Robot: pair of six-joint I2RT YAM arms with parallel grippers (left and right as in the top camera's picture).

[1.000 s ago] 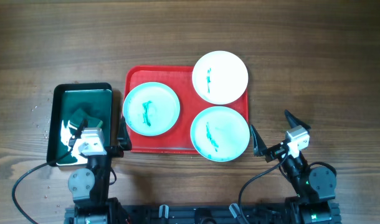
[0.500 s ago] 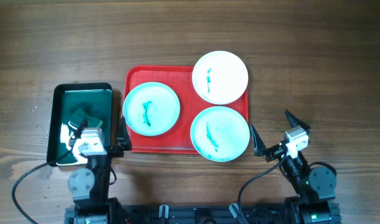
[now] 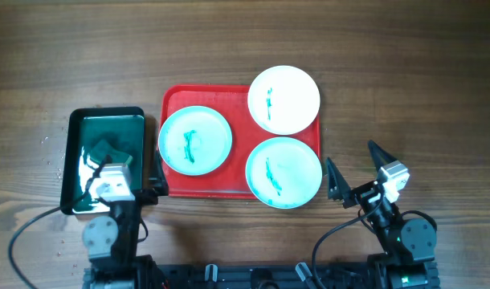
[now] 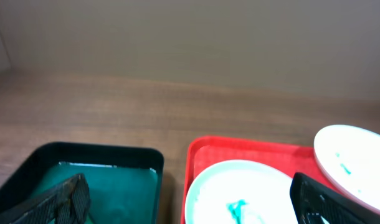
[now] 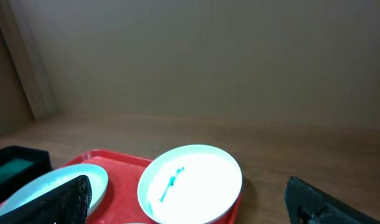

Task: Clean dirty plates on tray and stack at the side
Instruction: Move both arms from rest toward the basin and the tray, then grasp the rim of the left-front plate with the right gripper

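The fingers of the left gripper [image 3: 122, 167] and right gripper [image 3: 349, 154] are spread wide and hold nothing. Three round, shallow, glossy plates [image 3: 195, 139], each smeared teal, are seated on the red plastic tray [image 3: 174, 103], with rims overhanging its edges. The contents of the black tray [image 3: 106, 112] are obscured by glare.

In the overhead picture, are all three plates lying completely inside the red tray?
No, the white plate sticks out past the far right corner of the red tray.
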